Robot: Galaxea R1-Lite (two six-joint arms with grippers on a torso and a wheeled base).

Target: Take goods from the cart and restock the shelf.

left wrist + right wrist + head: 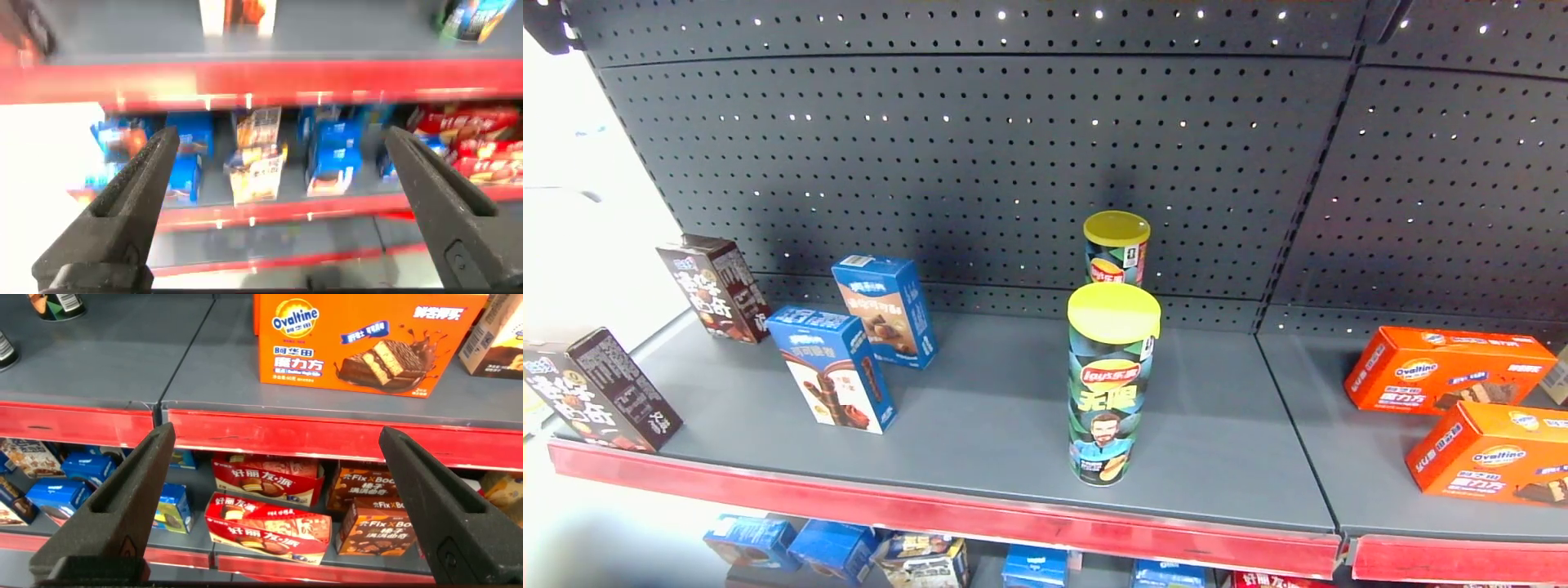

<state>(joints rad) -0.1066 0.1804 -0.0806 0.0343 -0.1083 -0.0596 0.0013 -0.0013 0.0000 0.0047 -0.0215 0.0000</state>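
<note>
Two tall chip cans with yellow lids stand on the grey shelf (980, 425): one near the front (1111, 382), one behind it by the pegboard (1116, 247). Two blue snack boxes (832, 379) (884, 309) and two dark brown boxes (715, 287) (598, 390) stand to their left. Orange boxes (1447, 369) (1493, 462) lie on the right shelf section. My left gripper (282, 151) is open and holds nothing, facing the red shelf edge (270, 82) and the lower shelf goods. My right gripper (278, 449) is open with nothing in it, below an orange box (368, 339).
Below the red shelf edge (947, 510) a lower shelf holds blue packs (331, 155), a pale bag (257, 159), red packs (265, 510) and orange-brown boxes (384, 518). Bare grey shelf lies between the blue boxes and the front can, and between that can and the orange boxes.
</note>
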